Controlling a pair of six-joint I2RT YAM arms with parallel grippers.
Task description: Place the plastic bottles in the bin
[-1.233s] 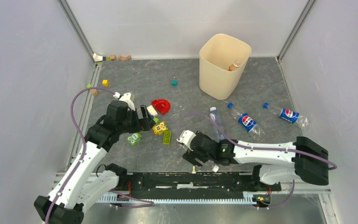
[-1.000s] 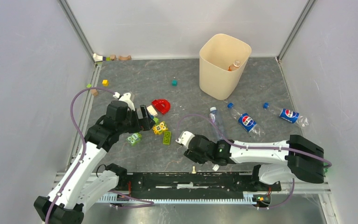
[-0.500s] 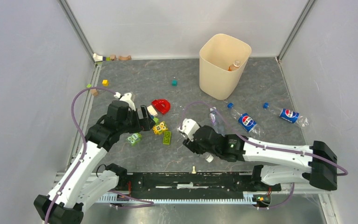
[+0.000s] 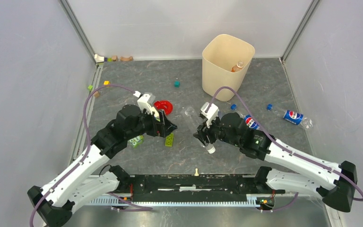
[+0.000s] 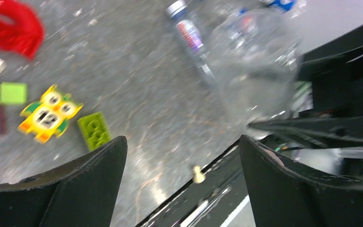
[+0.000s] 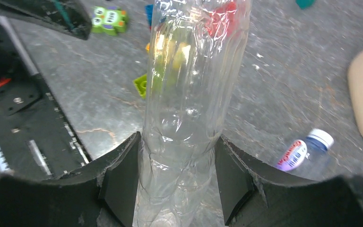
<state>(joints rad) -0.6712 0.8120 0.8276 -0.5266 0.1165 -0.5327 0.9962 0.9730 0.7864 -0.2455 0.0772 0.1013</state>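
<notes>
A clear, label-less plastic bottle (image 4: 191, 120) hangs above the floor, and my right gripper (image 4: 204, 134) is shut near its capped end. In the right wrist view both pads press the bottle (image 6: 189, 94) inside the gripper (image 6: 177, 139). My left gripper (image 4: 168, 127) stands open and empty just left of it, above the toy bricks; its view shows the same bottle (image 5: 255, 66) ahead of the gripper (image 5: 182, 142). The cream bin (image 4: 220, 80) stands at the back, an orange-tinted bottle (image 4: 238, 66) inside it. Two Pepsi bottles (image 4: 250, 122) (image 4: 290, 116) lie on the floor to the right.
A small bottle with a purple label (image 6: 307, 149) lies under my right arm. A red arch (image 4: 163, 106), a green brick (image 4: 169, 138) and an owl block (image 5: 47, 113) sit near my left gripper. Small blocks (image 4: 176, 83) dot the far floor. The black rail (image 4: 196, 182) edges the front.
My right arm has shut on the clear bottle and carried it up and away from the front rail toward the middle. My left arm has swung right toward it.
</notes>
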